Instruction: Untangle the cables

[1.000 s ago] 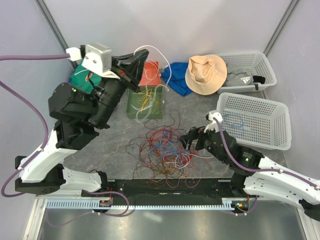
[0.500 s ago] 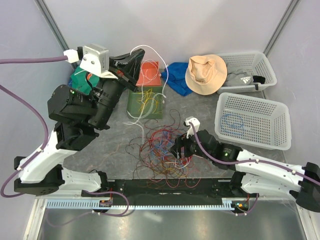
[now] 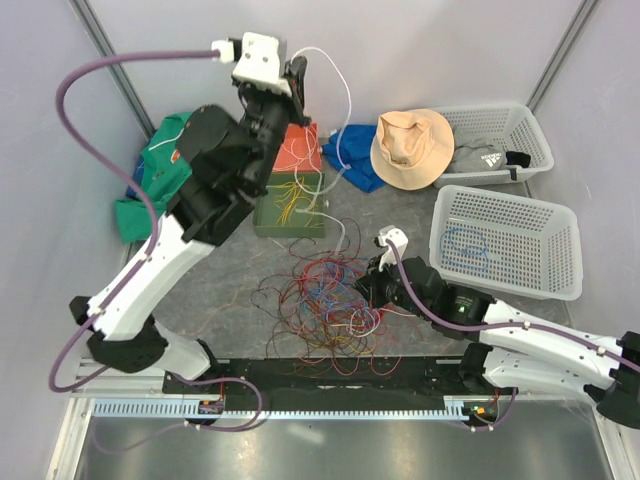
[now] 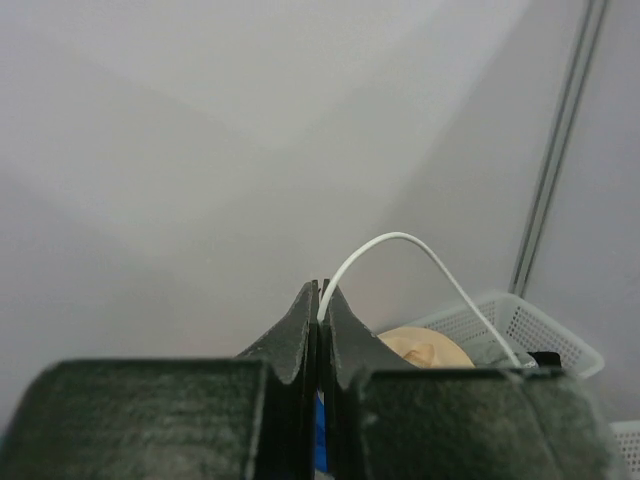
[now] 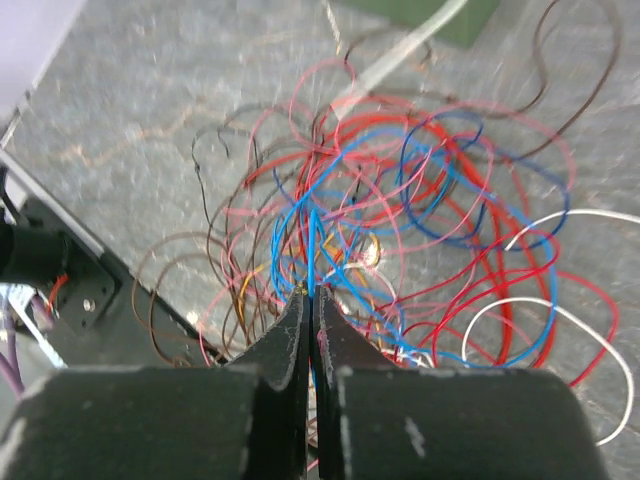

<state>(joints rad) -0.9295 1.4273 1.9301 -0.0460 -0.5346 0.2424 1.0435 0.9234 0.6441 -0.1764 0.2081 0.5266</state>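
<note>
Right gripper [image 5: 312, 296] pinches a blue wire [image 5: 311, 235] running straight ahead into the heap [image 3: 320, 300] near the table's front edge; left gripper [image 4: 320, 293] clamps a white wire [image 4: 395, 238] high.

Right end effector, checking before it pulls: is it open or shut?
Shut: the right end effector is clamped on a blue wire, with no gap between its tips.

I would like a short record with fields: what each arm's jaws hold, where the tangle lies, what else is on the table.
left jaws: shut on a white cable, high above the table
right jaws: shut on a blue cable, low at the tangle
tangle: many-coloured cables, middle of the table
elsewhere: green box holding wires, tan hat, near white basket, far white basket
</note>
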